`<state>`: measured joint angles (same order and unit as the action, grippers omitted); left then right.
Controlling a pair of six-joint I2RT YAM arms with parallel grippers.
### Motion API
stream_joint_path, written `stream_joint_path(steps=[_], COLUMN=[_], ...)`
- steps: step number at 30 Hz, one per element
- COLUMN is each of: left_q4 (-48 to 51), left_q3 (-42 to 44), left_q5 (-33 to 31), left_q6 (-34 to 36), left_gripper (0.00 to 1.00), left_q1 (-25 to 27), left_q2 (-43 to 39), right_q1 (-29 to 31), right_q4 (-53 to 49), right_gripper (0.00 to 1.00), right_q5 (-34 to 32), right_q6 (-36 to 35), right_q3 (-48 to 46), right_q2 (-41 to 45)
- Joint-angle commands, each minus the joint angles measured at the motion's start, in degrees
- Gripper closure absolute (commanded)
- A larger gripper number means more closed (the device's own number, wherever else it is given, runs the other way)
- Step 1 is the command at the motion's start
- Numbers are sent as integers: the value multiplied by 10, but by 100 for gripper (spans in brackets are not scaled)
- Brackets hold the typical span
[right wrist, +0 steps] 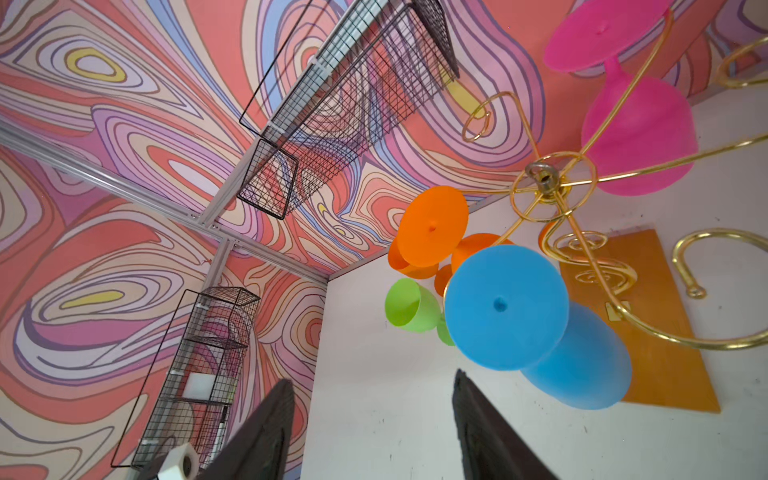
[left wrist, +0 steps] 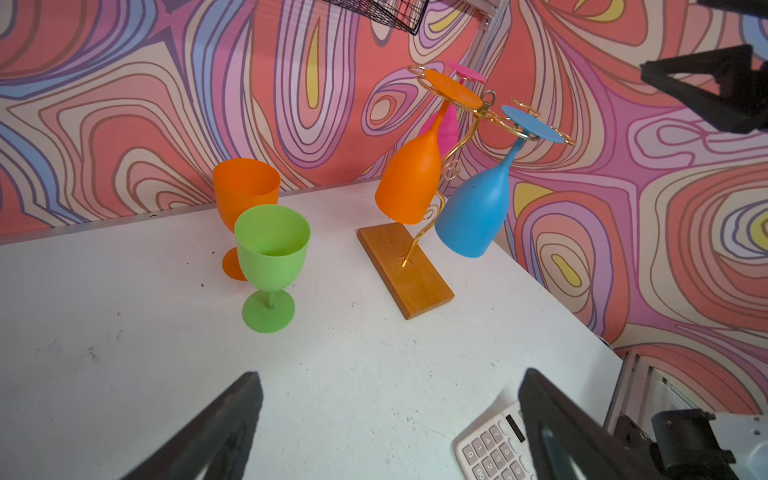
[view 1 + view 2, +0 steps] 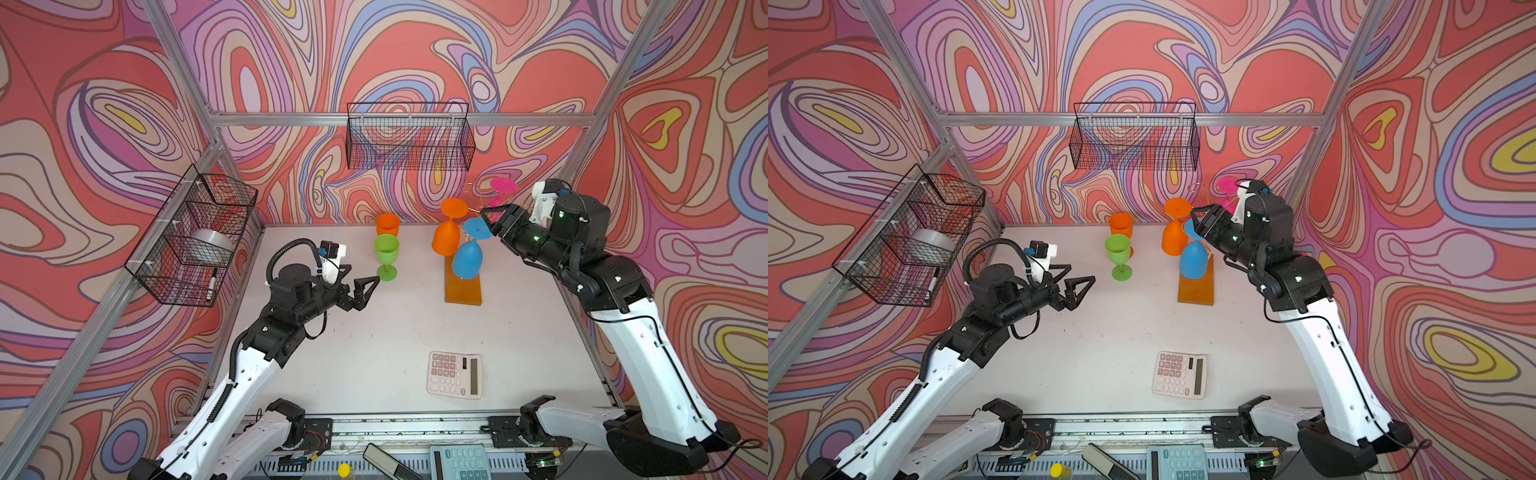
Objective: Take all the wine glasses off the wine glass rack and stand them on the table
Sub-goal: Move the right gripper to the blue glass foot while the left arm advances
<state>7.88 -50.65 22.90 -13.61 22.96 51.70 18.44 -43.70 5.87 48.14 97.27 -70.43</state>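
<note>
**Top views.**
- Wine glass rack [image 3: 463,291]: thin gold wire tree on a flat amber wooden base. It stands on the white counter [image 3: 374,332], far and right of centre.
- Hung upside down by their feet on its arms:
  - blue plastic wine glass [image 3: 467,259], on the near side
  - orange plastic wine glass [image 3: 446,243], to its left
  - pink plastic wine glass [image 3: 500,191], at the far side
- Upright on the counter, left of the rack: green plastic goblet [image 3: 386,249], with an orange plastic goblet [image 3: 387,224] just behind it.
- Pale pink calculator [image 3: 455,374], near side.
- My right end effector [image 3: 487,222] hangs beside the blue wine glass's foot.
- My left end effector [image 3: 363,276] hangs high above the counter, left of the green goblet and apart from it.

**Left wrist view.** Left end effector [image 2: 390,374] is released. Its fingers stand wide, with bare counter between them.

**Right wrist view.** Right end effector [image 1: 374,376] is released. Its fingers are apart and grip nothing, and the blue foot lies just beyond the tips. All three wine glasses hang on the rack.
</note>
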Motion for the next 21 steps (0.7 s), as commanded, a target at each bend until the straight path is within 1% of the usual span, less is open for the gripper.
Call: stream_joint_path(steps=[1, 3, 7, 11, 16, 21], left_q4=[-17, -32, -51, -52, -49, -48], left_q3=[15, 25, 36, 39, 38, 38], left_q5=[0, 7, 15, 13, 5, 1], left_q6=[29, 31, 29, 28, 28, 24], left_gripper=[4, 4, 4, 4, 4, 4], left_q1=[11, 13, 18, 25, 33, 33], left_q2=[-18, -25, -28, -24, -20, -13], right_q1=[-38, -60, -82, -93, -98, -98], right_q4=[20, 32, 40, 20, -41, -43], right_gripper=[41, 45, 52, 56, 56, 56], right_q5=[78, 109, 146, 144, 131, 124], right_q6=[81, 113, 149, 159, 171, 188], right_q3=[2, -11, -29, -34, -24, -44], right_q2=[8, 12, 14, 16, 9, 16])
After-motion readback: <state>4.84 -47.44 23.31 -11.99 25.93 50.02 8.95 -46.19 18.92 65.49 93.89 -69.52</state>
